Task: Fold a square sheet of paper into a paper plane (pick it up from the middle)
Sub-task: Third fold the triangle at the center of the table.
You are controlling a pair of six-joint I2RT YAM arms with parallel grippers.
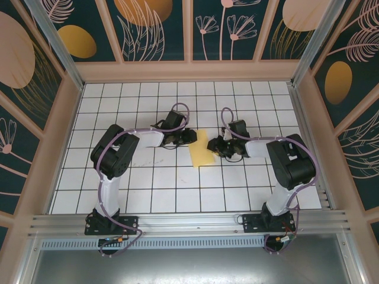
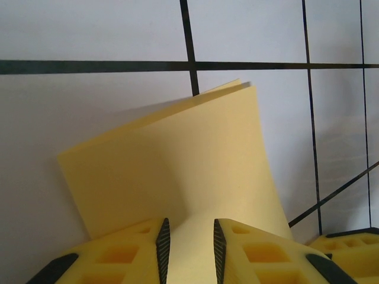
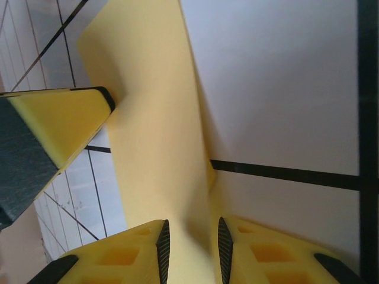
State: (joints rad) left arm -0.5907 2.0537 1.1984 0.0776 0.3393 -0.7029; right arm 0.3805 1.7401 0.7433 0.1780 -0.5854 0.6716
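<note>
Left gripper (image 2: 190, 223), right gripper (image 3: 190, 223), ajar over the folded paper (image 2: 177, 154)

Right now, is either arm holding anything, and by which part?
No, neither. The paper sits between the left fingers and the right fingers at opposite edges, but both pairs look apart, so neither pinches it.

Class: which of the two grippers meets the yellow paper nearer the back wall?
The left gripper, at the paper's far end; the right gripper meets it about halfway along its side.
</note>
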